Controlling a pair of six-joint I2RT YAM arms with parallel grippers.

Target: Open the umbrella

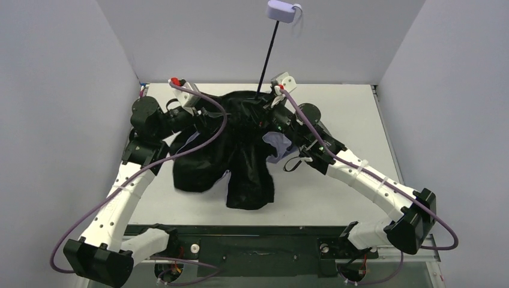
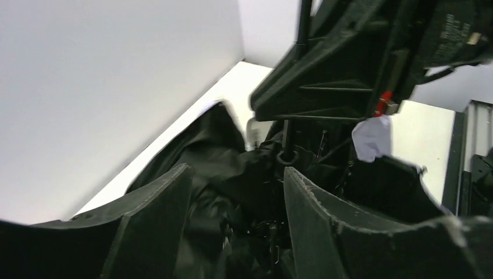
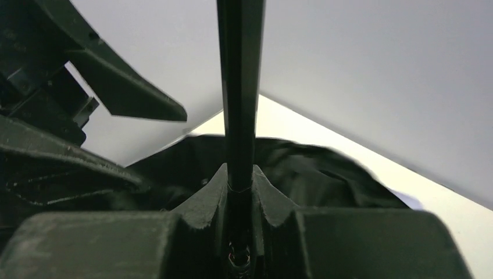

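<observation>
- One umbrella (image 1: 240,159), held up above mid-table (image 1: 342,120) as a slack bundle, canopy down and black underside showing. It is not yet spread, so the task is looking barely begun.
- One shaft (image 1: 268,57), thin, black and rigid, rising out of the bundle and leaning toward the far wall.
- One handle (image 1: 282,11), a small rounded lavender knob topping the shaft, with its wrist strap (image 1: 298,17) dangling beside it.
- One right gripper (image 3: 239,189), pinching the shaft low down, fingers pressing tight against it with no gap showing. It is seemingly steadying the pole so the runner can be pushed along it.
- One left gripper (image 2: 235,192), reaching in from the left with fingers spread wide and gripping nothing. Crumpled fabric and thin ribs are sitting between them, probably where the runner is hiding.
- Several lavender patches (image 1: 277,145), soft and matte, peeking out of the folds on the right.
</observation>
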